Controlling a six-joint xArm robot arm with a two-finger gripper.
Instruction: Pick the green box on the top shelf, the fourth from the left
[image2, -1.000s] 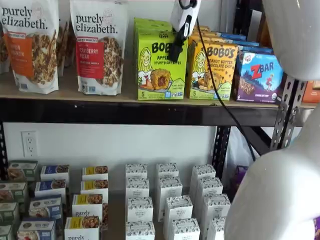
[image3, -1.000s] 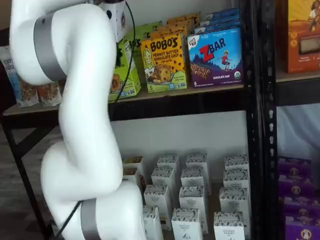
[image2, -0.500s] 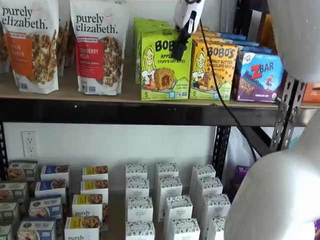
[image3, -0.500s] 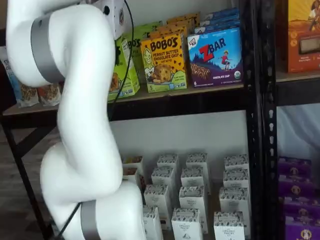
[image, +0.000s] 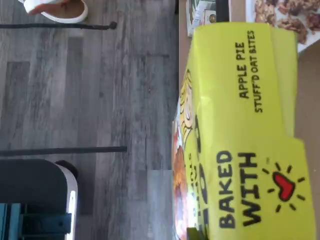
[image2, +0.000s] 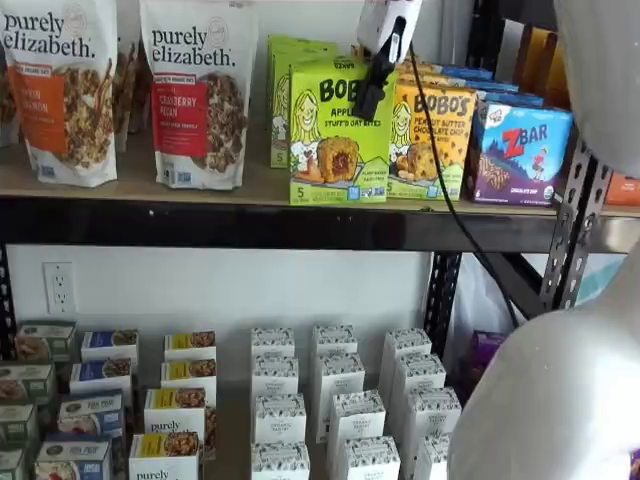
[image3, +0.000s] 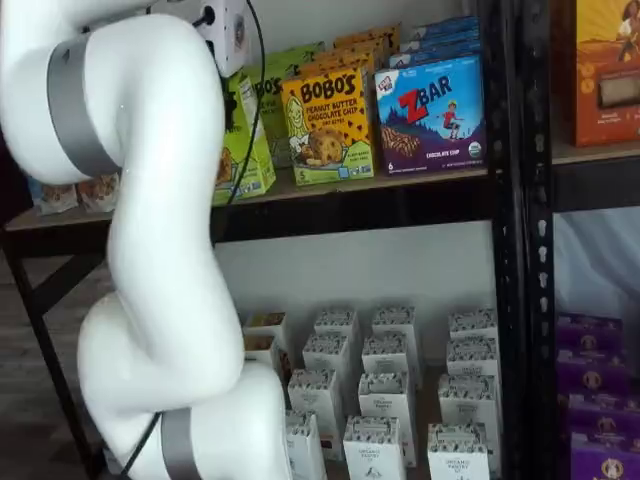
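Green box (image2: 338, 135): lime carton, upright, printed "BOBO'S APPLE PIE stuff'd oat bites" with cartoon girl and pastry picture; at the front edge of the top shelf (image2: 250, 222), forward of the green cartons (image2: 300, 55) ranked behind it. In the wrist view, same carton (image: 240, 135) fills much of the right half of the frame, side panel reading "APPLE PIE STUFF'D OAT BITES" and "BAKED WITH" plus a red heart; grey plank floor (image: 90, 100) beyond.

Gripper (image2: 378, 75): white body, black fingers, closed on the upper right part of the green box; black cable (image2: 440, 190) trailing down from it.

Neighbours, right: yellow-orange Bobo's carton (image2: 432, 140), just beside; blue ZBar carton (image2: 518, 152) further along. Neighbours, left: two purely elizabeth pouches (image2: 198, 90), standing.

Other shelf view: green box (image3: 245, 150) largely hidden behind the white arm (image3: 150, 250); Bobo's peanut butter carton and ZBar carton in plain sight beside it.

Lower shelf: rows of small white cartons (image2: 340, 400); yellow and blue boxes (image2: 110, 390) to the left.
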